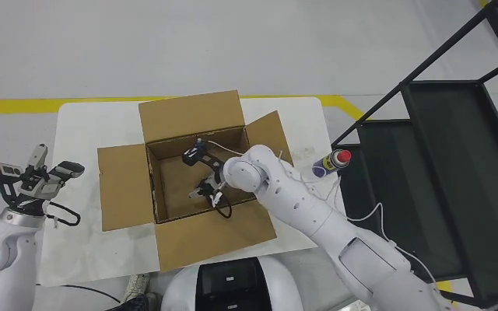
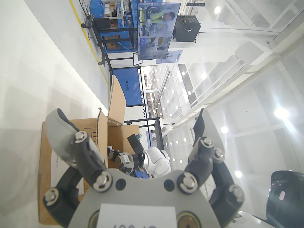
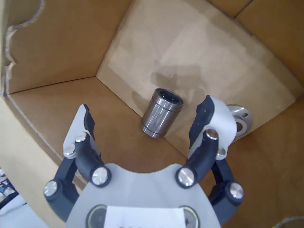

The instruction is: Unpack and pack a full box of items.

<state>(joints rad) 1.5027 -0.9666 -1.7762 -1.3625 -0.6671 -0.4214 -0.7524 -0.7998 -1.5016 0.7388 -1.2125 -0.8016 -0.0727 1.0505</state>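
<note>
An open cardboard box [image 1: 124, 186] stands mid-table with its flaps spread. On its floor a steel cylinder sleeve [image 3: 161, 113] lies on its side by a wall. Beside it is a flanged metal part [image 3: 242, 118], half hidden behind one finger. My right gripper [image 3: 144, 107] is down inside the box [image 3: 178, 36], open, a little above the cylinder and holding nothing. In the top view the right gripper [image 1: 208, 190] is in the box's middle. My left gripper [image 1: 54, 161] hovers off the table's left edge, open and empty. The left wrist view has the left gripper [image 2: 128, 117] facing the box [image 2: 116, 100].
A blue and yellow spray can [image 1: 331, 163] with a red cap lies near the table's right edge. A black metal rack [image 1: 420, 155] stands just past that edge. The white table [image 1: 93, 124] has bare room left of the box.
</note>
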